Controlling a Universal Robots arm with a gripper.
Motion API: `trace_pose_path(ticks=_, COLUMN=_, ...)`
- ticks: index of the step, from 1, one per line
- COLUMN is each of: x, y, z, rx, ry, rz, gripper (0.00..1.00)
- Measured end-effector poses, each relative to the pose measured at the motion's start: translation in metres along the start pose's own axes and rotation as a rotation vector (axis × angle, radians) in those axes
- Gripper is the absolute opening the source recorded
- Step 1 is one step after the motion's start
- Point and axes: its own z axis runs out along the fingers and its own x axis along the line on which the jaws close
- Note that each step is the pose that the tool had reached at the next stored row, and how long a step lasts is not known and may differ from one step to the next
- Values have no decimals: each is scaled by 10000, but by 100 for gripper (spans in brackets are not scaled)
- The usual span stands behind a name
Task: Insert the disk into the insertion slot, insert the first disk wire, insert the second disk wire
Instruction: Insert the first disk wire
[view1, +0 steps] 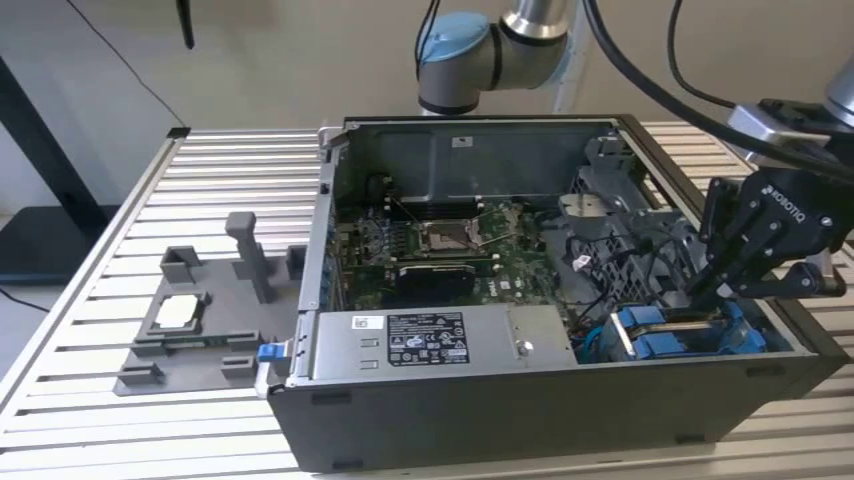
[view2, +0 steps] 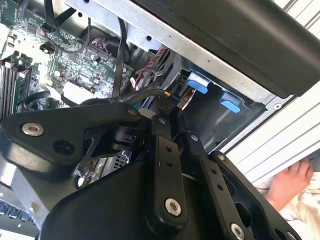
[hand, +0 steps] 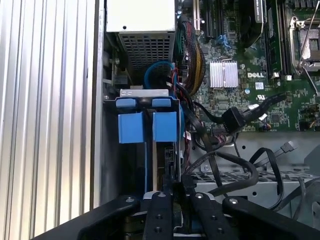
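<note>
End effector just over insertion slot

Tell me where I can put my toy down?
The bare table slats around the grey tray, at the exterior view's left of the case. Inside the case it's crowded: wires and the claw.

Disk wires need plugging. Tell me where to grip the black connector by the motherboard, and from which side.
Probably grip the black connector across its blocky body, not its thin cable. Come from the case's open side: it lies atop other wires, uncovered.
</note>
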Motion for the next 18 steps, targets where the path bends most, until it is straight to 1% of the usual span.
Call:
trace_pose_path(ticks=4, x=8, y=-1, z=7, rx=0, ry=-9, rz=29, gripper=19)
trace_pose_path(ticks=8, x=24, y=-2, z=5, rx=0, ry=-6, rz=33, gripper=19)
trace_pose_path(ticks=12, x=27, y=-2, z=8, rx=0, ry=-8, rz=32, gripper=19)
trace_pose_path(ticks=18, x=27, y=-7, z=10, rx=3, ry=-42, rz=27, gripper=19)
